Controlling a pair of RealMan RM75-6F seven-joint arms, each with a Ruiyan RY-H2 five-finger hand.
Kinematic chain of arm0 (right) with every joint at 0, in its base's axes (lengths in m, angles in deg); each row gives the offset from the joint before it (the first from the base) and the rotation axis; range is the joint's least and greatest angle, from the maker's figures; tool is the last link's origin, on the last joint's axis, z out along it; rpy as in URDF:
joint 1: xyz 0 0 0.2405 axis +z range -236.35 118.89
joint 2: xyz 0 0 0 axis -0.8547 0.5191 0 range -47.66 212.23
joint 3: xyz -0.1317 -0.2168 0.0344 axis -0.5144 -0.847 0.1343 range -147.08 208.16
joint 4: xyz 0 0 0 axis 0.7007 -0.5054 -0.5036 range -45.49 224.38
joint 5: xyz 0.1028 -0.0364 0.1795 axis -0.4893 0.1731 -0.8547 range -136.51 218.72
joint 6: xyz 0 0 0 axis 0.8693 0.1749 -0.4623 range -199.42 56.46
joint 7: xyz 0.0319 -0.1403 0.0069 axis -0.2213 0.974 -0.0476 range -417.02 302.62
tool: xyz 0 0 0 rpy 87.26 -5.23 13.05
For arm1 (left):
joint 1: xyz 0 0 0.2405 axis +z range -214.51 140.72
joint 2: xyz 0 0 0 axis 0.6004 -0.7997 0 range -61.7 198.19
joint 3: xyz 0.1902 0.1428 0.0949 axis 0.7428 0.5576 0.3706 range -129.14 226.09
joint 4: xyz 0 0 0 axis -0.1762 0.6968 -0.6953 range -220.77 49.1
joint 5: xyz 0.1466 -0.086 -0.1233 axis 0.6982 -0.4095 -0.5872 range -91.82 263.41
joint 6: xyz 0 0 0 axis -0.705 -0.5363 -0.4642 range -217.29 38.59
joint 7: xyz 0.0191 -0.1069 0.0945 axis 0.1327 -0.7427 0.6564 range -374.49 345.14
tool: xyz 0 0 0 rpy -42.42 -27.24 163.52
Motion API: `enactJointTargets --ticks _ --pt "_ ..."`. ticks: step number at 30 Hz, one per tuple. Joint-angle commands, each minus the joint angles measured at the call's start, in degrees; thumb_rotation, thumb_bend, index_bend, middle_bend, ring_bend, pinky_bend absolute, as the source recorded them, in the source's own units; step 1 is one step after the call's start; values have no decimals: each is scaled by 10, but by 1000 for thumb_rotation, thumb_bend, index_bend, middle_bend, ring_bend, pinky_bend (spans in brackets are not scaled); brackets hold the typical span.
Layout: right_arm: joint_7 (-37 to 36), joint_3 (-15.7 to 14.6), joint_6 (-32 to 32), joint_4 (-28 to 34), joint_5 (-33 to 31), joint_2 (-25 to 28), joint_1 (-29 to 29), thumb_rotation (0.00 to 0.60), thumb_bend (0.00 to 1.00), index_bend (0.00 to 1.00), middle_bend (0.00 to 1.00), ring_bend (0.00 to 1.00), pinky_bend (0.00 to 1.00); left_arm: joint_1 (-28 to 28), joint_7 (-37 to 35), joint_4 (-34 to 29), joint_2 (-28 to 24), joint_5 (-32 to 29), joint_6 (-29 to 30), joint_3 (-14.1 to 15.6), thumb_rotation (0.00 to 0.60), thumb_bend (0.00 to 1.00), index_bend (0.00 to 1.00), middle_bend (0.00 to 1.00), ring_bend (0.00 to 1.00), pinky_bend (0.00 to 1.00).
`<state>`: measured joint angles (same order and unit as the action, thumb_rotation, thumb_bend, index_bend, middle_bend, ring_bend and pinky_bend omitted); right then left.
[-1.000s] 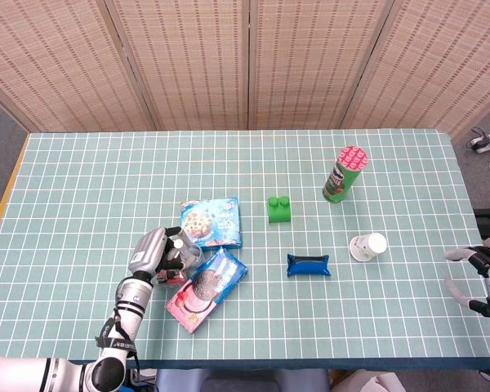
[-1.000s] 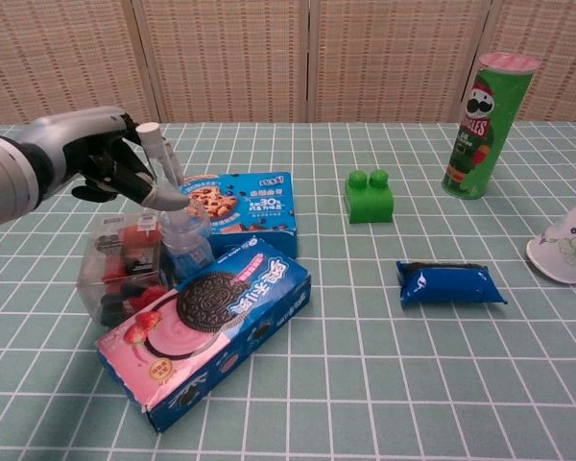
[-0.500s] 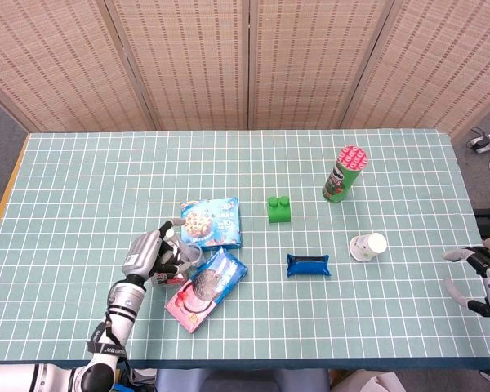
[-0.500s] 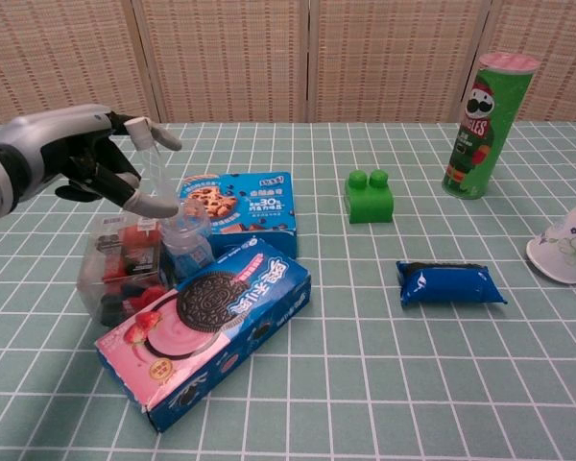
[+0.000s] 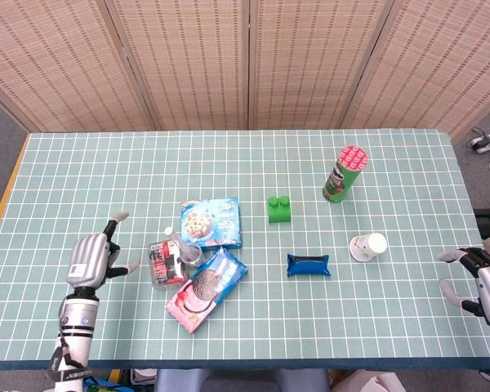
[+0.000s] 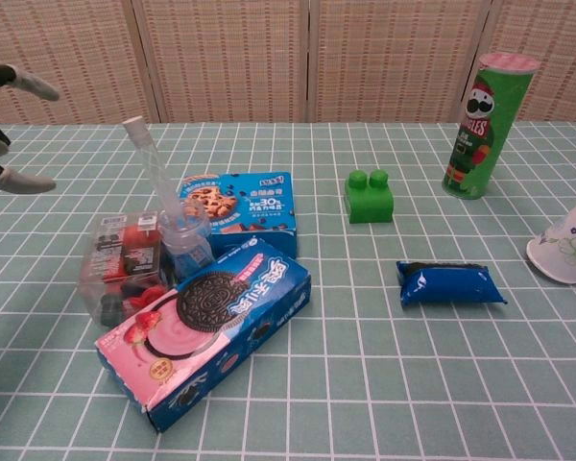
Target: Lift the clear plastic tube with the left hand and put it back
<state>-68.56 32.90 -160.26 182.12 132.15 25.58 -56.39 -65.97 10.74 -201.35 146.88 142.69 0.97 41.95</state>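
Note:
The clear plastic tube [image 6: 150, 165] with a white cap stands tilted to the upper left, its lower end at the mouth of a small blue-labelled bottle [image 6: 186, 245]. In the head view the tube [image 5: 176, 241] shows between the clear box and the blue cookie box. My left hand [image 5: 94, 255] is well to the left of the tube, fingers spread, holding nothing; only its fingertips [image 6: 19, 180] show at the chest view's left edge. My right hand [image 5: 476, 273] hovers at the table's right edge, fingers apart and empty.
A clear box [image 6: 123, 269] of red and black items sits left of the bottle. An Oreo box [image 6: 206, 327] lies in front, a blue cookie box [image 6: 238, 204] behind. To the right are a green block [image 6: 369, 196], blue packet [image 6: 449, 283], Pringles can [image 6: 485, 125] and tipped paper cup [image 6: 566, 243].
My left hand has let go of the tube and drawn back to the left, away from the pile. The tube stays leaning at the bottle. The right hand has barely moved.

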Motion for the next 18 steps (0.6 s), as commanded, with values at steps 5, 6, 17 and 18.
enactJointTargets --ticks 5,6,17,18 --pt "42 1 20 3 -13 -15 7 600 266 397 437 332 512 66 -16 53 -78 99 28 66 600 98 226 1000 1000 1000" --pt "48 1 22 3 -15 -17 8 600 266 397 437 332 512 72 -25 59 -88 112 25 74 600 98 226 1000 1000 1000" --pt "88 0 55 7 -34 -33 20 600 265 396 438 332 511 131 -95 126 -145 216 3 134 600 97 231 1000 1000 1000" --pt "88 1 57 6 -36 -33 20 600 265 397 438 332 511 132 -93 126 -149 221 0 136 600 97 231 1000 1000 1000"
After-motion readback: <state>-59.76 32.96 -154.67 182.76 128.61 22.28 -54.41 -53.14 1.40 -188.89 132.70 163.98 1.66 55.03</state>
